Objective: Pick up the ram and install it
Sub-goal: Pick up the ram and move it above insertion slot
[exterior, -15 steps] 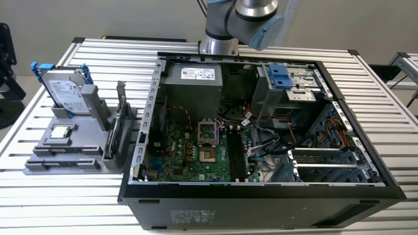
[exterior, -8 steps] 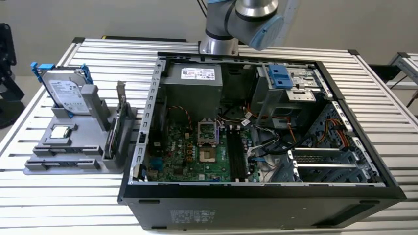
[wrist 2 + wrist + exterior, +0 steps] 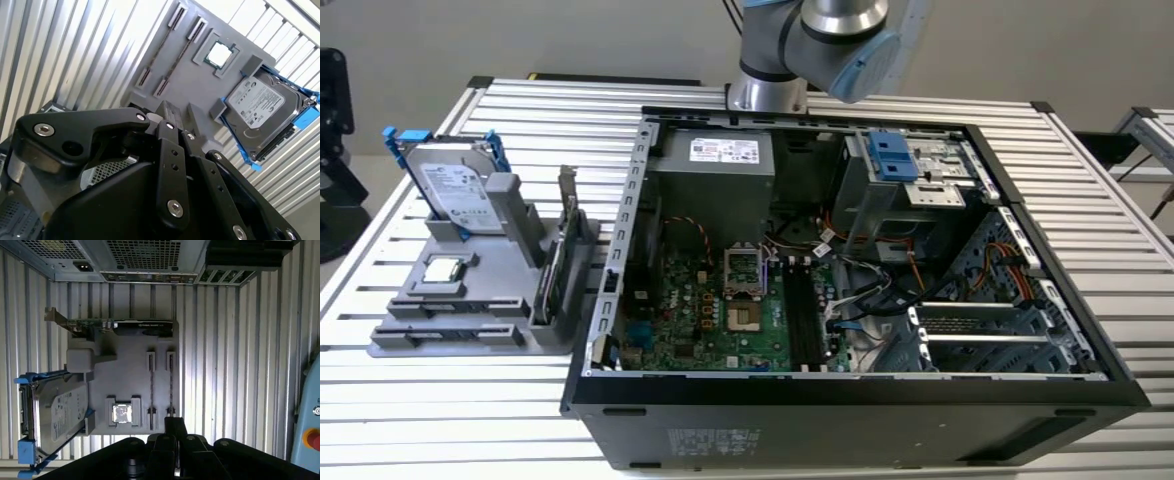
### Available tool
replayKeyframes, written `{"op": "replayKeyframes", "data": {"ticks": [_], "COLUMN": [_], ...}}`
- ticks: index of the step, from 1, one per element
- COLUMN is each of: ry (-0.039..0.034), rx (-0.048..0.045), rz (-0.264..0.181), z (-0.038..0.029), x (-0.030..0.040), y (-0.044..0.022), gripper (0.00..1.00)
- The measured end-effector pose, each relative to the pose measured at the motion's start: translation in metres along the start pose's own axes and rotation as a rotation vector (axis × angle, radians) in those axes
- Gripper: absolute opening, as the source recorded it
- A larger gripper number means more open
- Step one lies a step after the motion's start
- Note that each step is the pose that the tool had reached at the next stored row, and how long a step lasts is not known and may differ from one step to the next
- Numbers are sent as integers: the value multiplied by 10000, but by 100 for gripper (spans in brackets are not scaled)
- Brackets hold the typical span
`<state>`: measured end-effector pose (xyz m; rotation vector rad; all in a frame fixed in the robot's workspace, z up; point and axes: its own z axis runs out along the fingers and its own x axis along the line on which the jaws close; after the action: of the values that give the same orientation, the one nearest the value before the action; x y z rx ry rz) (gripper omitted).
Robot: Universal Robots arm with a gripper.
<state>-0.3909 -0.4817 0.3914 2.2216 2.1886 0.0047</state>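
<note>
Above the grey tray, the pincer seems clenched, empty, clear of the edgewise ram.

- Arm: cut off by the exterior view's upper edge.
- Ram: edge-on in the first wrist view, its faces hidden.
- Computer case: cropped in the first wrist view.

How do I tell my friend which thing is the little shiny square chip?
Find the open computer case on the slatted metal table; at the exterior view's left of it sits a gray holder tray. On that tray, nearer the camera than the upright hard drive in its blue frame, the chip lies flat in a square pocket. It is the only small silver square there.
</note>
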Motion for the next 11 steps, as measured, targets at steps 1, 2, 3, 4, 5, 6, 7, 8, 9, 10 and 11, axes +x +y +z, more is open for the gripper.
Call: {"op": "replayKeyframes", "data": {"ticks": [1,2,3,4,5,6,7,8,9,10,11], "ry": [0,-1,-1,-1,-1,-2,-1,-1,-1,-1,-1], "rx": [0,1,1,1,1,1,1,1,1,1,0], "rz": [41,69,84,86,88,88,88,88,88,88,88], "z": [1,0,0,0,0,0,1,0,1,1,1], "x": [0,0,0,0,0,0,0,0,0,0,0], "y": [0,-1,-1,-1,-1,-1,-1,-1,-1,-1,-1], "gripper": [0,0,0,0,0,0,0,0,0,0,0]}}
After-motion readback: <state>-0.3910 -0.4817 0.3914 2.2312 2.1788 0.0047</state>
